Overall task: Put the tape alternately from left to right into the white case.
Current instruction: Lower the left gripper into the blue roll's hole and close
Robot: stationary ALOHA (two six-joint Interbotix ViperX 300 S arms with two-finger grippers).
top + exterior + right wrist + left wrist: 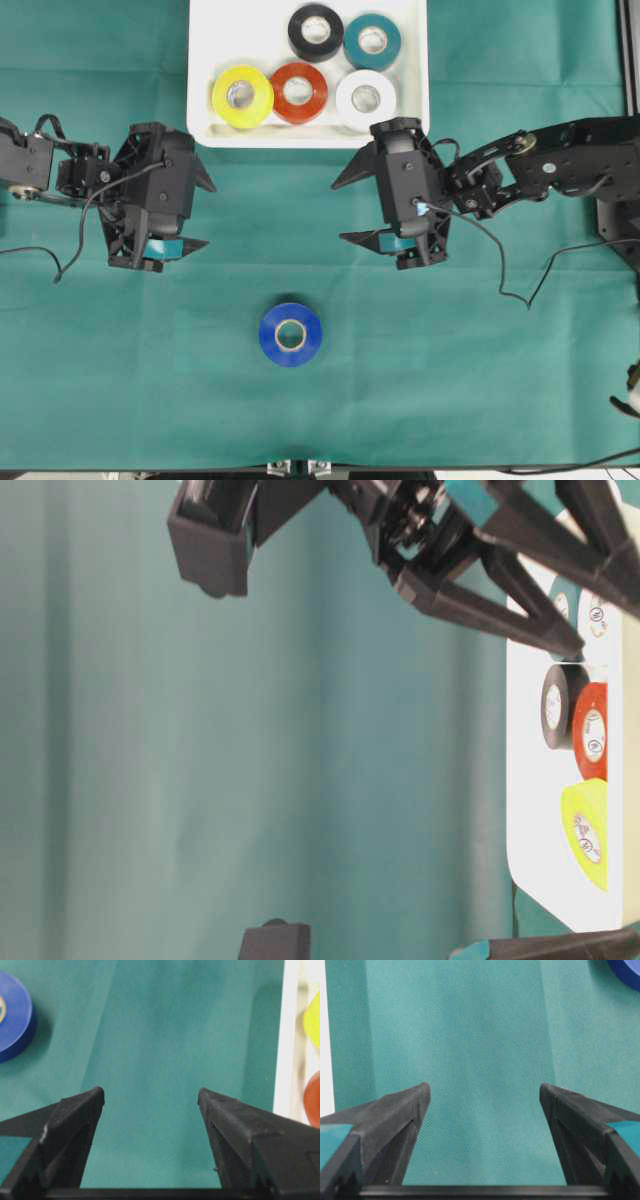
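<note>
Blue roll [291, 334] alone on cloth — five rolls in white case [205, 60].

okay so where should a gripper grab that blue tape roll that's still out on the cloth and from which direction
The blue tape roll lies flat on the green cloth, hole up, with open space all round. Probably best to come straight down from above and close the fingers across its outer rim on opposite sides, or put one finger in the core.
</note>
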